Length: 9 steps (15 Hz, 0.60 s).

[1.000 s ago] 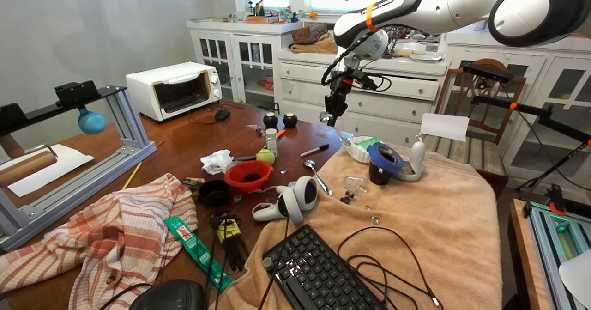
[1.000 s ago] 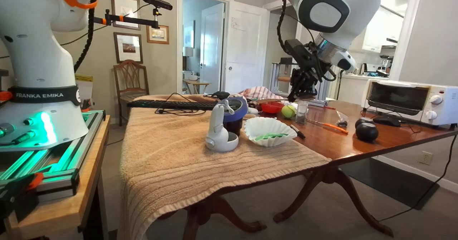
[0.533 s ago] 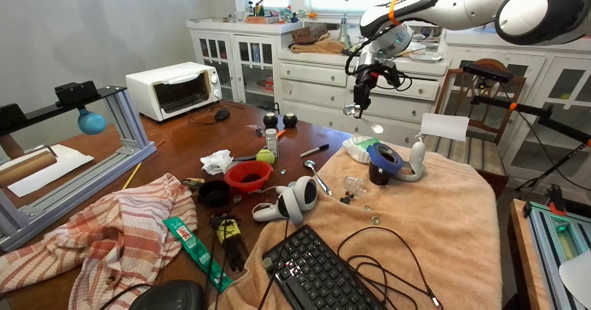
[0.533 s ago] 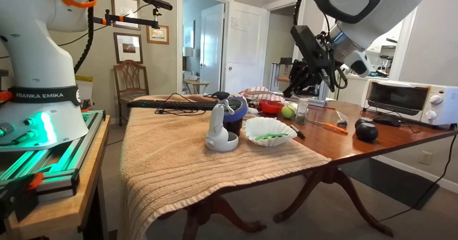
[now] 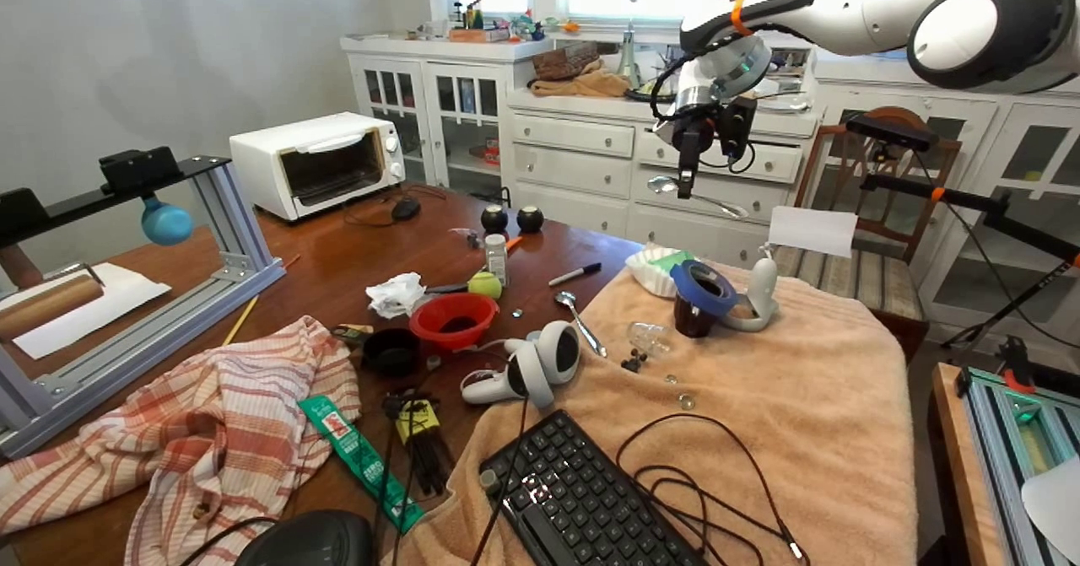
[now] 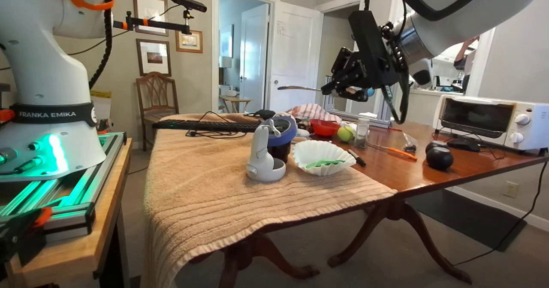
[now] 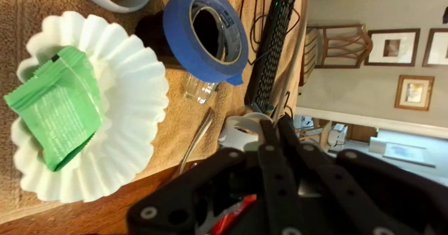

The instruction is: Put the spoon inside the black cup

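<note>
Pinching the spoon (image 5: 727, 207) between the closed jaws of the gripper (image 5: 685, 189) in midair, well apart from the cup (image 5: 693, 321).

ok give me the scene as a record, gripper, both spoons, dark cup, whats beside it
gripper: closed on the held spoon
held spoon: in the air, not yet in the dark cup
dark cup: on the towel, blue tape roll tilted at its top
second spoon: lying partly on the towel, partly on the table
beside dark cup: white controller; white fluted liner with a green packet in it
</note>
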Motion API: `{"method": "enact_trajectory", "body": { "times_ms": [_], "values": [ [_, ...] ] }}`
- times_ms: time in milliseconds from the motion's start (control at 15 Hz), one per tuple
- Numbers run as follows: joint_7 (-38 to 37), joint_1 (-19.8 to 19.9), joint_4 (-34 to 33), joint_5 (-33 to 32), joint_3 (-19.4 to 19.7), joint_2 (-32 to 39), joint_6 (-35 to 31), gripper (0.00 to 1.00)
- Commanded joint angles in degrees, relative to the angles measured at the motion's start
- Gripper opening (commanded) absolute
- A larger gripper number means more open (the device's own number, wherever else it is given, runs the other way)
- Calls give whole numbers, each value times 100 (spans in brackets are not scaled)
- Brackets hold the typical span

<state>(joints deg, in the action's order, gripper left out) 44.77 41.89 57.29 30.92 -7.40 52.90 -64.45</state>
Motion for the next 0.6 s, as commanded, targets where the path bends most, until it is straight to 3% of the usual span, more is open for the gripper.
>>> {"method": "enact_trajectory", "body": {
  "times_ms": [0, 267, 533],
  "values": [
    [70, 119, -307, 244, -161, 330, 412, 2],
    [-112, 277, 5, 789, -257, 261, 276, 2],
    [13, 204, -33, 628, -162, 244, 205, 7]
  ]
}}
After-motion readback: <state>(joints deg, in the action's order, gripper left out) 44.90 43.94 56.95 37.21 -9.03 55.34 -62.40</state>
